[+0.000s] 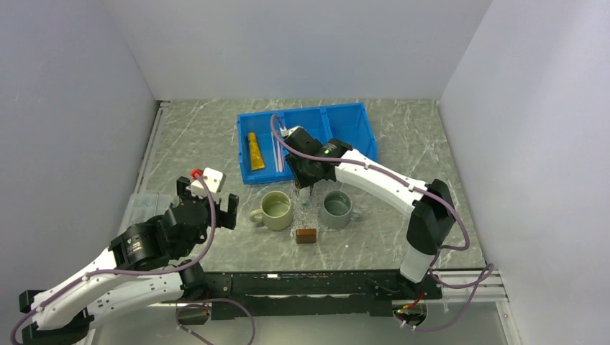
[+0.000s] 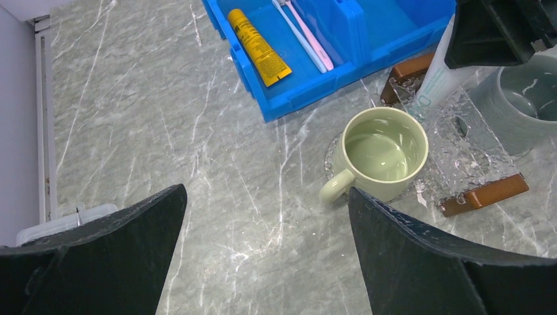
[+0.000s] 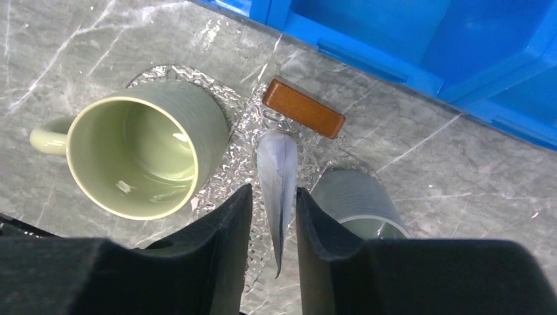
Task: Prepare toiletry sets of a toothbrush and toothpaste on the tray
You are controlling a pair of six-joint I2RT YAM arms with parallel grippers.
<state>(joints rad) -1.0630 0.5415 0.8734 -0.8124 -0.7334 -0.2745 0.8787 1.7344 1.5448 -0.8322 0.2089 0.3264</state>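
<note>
The clear tray lies between two mugs, a brown handle at its far end. A white toothpaste tube stands tilted on it, its lower end down on the tray. My right gripper straddles the tube's crimped top. Its jaws are slightly parted, with a sliver of gap on the left side. A yellow toothpaste and a pale pink toothbrush lie in the blue bin's left compartment. My left gripper hangs wide open over bare table, left of the green mug.
On the tray, a green mug is left of the tube and a grey mug is right of it. The blue bin sits behind them. A clear plastic box lies at the table's left edge.
</note>
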